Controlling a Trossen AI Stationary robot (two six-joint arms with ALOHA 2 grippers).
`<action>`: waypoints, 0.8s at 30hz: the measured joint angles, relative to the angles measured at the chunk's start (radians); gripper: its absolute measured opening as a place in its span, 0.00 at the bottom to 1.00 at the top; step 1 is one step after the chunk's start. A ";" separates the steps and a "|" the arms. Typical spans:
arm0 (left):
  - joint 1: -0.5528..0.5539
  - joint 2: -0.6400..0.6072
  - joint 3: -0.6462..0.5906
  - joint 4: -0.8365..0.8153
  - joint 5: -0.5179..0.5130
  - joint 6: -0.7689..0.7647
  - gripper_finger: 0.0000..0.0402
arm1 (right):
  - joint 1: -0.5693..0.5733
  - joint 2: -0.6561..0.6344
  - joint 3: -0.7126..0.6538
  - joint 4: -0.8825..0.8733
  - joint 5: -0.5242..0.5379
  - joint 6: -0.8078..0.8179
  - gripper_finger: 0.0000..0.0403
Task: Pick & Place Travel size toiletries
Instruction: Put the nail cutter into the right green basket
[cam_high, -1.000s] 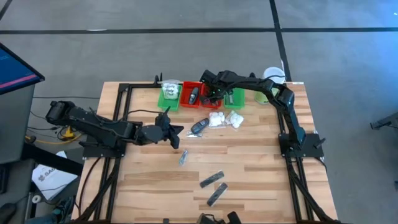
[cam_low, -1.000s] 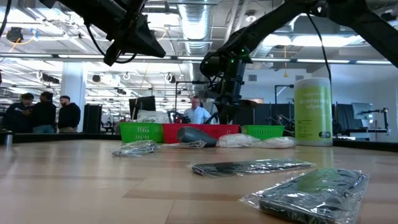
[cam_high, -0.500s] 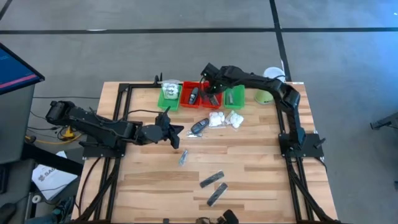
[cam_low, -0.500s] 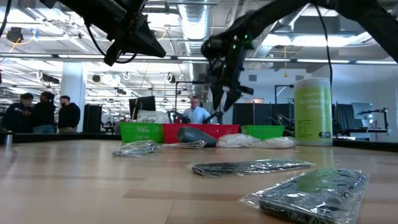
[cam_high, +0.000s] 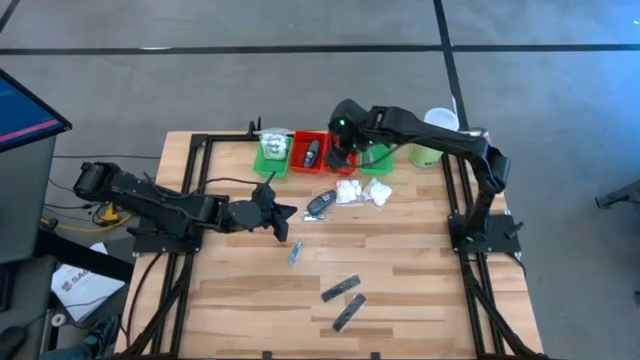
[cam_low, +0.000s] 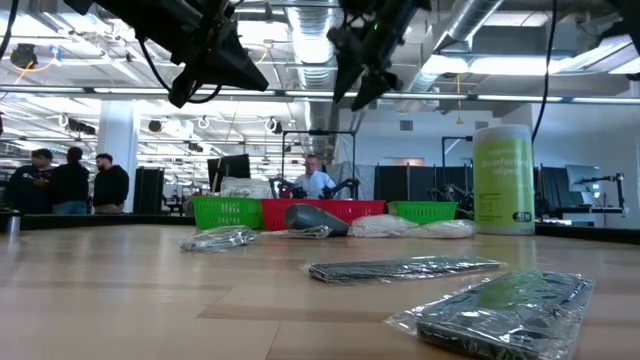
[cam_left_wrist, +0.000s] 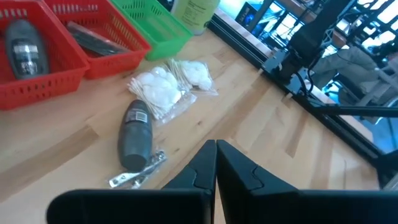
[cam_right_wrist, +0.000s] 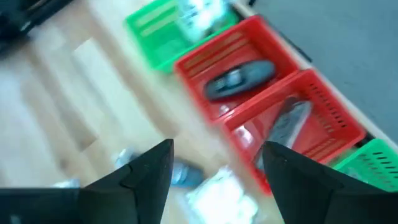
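Right gripper (cam_high: 341, 139) raised, jaws spread and empty; left gripper (cam_high: 286, 222) raised, jaws together

we count the toiletries scattered over the tabletop and in the trays at the far edge. two white soft packets (cam_high: 362, 192) lie side by side, touching, just in front of the trays. next to them a dark grey bottle lies flat on the wood, with a glint of silver at its near end. a small silvery tube (cam_high: 295, 255) rests alone nearer the middle. two dark grey flat bars (cam_high: 344, 300) in plastic wrap lie close together towards the near edge, both at a slant. another dark grey bottle (cam_high: 312, 152) sits in a red tray, a dark grey bar (cam_right_wrist: 287, 127) lies in the red tray beside it, and white packets (cam_high: 272, 148) fill a green one.
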 joint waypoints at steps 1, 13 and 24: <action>0.000 0.000 0.000 0.000 0.003 -0.008 0.01 | 0.015 -0.010 0.000 -0.015 0.000 -0.009 0.58; -0.028 0.000 0.000 0.001 0.035 -0.073 0.00 | 0.205 -0.083 0.000 -0.195 0.003 -0.064 0.45; -0.075 0.001 0.000 -0.022 0.055 -0.163 0.00 | 0.388 -0.178 -0.186 -0.073 0.083 0.008 0.31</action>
